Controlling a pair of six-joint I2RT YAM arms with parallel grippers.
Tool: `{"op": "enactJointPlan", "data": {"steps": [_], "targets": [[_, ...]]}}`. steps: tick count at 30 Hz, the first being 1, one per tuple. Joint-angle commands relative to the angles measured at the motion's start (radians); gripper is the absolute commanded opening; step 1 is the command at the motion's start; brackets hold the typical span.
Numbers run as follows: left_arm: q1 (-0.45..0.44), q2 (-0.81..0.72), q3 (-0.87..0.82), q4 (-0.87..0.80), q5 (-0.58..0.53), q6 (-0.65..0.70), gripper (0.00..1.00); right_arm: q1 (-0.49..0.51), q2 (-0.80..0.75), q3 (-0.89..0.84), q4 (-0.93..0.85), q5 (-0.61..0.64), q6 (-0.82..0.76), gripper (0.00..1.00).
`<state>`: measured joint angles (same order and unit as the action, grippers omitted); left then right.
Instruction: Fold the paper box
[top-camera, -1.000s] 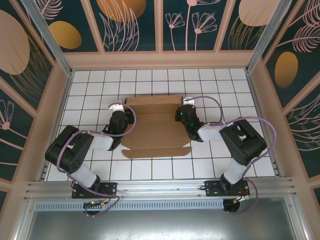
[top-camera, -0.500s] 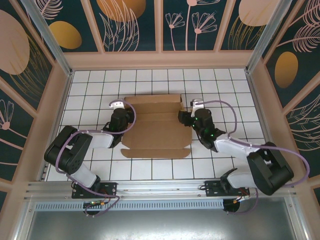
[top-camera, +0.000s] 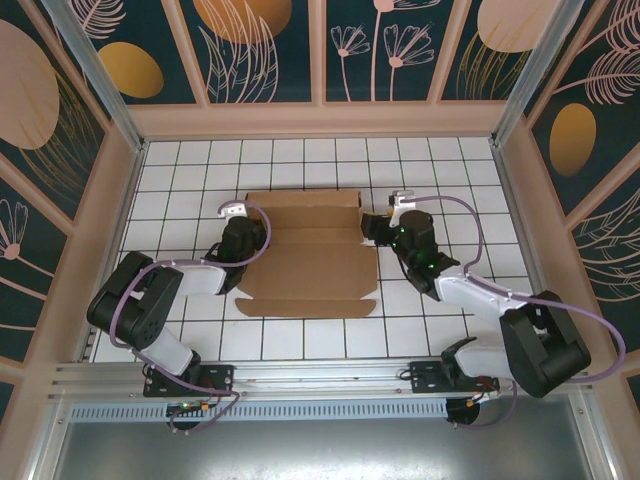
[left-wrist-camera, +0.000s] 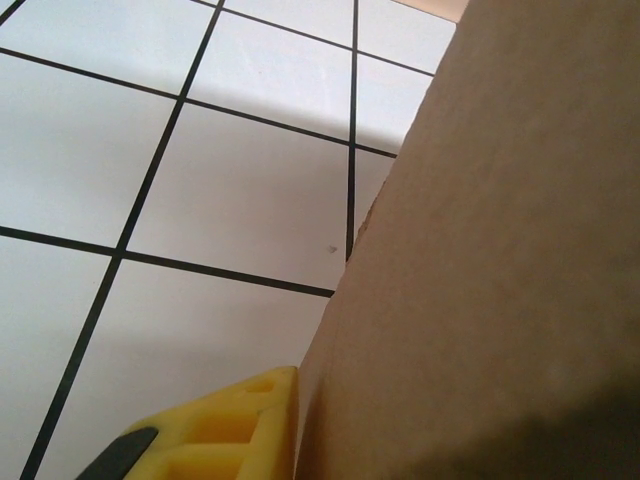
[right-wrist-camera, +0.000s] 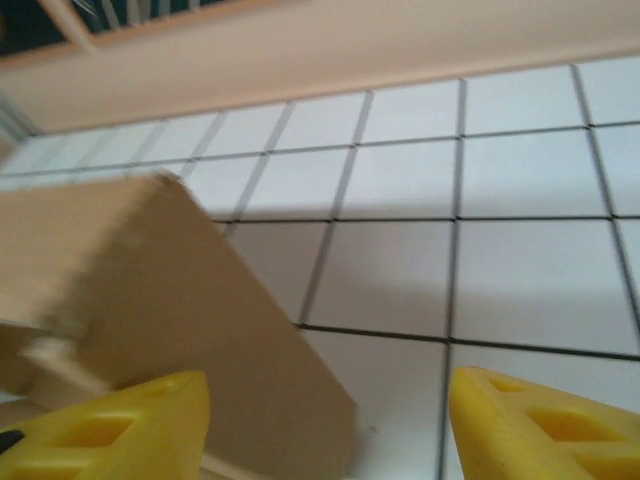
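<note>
The paper box (top-camera: 310, 255) lies part-folded in the middle of the tiled table (top-camera: 450, 170), and the step in hand looks like raising its side flaps. The left gripper (top-camera: 246, 238) sits at the box's left edge. One yellow finger (left-wrist-camera: 215, 432) lies against a cardboard flap and hides its partner, so whether it pinches cannot be told. The right gripper (top-camera: 373, 228) stands wide at the right edge, the tilted flap's corner loose between its fingers. The next move probably calls for closing on that flap and standing it upright.
</note>
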<state>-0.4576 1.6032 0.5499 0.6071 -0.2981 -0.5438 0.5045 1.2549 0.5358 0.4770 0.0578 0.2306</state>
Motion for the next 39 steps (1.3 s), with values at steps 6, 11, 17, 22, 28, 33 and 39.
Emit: {"op": "enactJointPlan", "data": {"steps": [6, 11, 17, 22, 28, 33, 39], "targets": [[-0.044, 0.01, 0.059, -0.152, -0.073, 0.007, 0.21, -0.023, -0.109, 0.039, 0.085, -0.207, 0.095, 0.54], [-0.056, 0.027, 0.078, -0.174, -0.086, -0.005, 0.21, -0.043, 0.0, 0.18, -0.11, -0.127, 0.152, 0.57], [-0.056, 0.026, 0.074, -0.17, -0.075, -0.011, 0.21, -0.054, 0.141, 0.268, -0.203, -0.104, 0.189, 0.54], [-0.055, 0.022, 0.069, -0.164, -0.052, -0.01, 0.22, -0.07, 0.234, 0.289, -0.232, -0.091, 0.198, 0.46], [-0.056, -0.08, 0.047, -0.163, -0.017, -0.03, 0.42, -0.077, 0.261, 0.277, -0.25, -0.08, 0.203, 0.39], [-0.056, -0.221, 0.031, -0.207, 0.056, -0.059, 0.5, -0.08, 0.253, 0.288, -0.265, -0.066, 0.201, 0.39], [-0.056, -0.443, -0.029, -0.275, 0.074, -0.092, 0.48, -0.08, 0.237, 0.289, -0.262, -0.069, 0.197, 0.4]]}}
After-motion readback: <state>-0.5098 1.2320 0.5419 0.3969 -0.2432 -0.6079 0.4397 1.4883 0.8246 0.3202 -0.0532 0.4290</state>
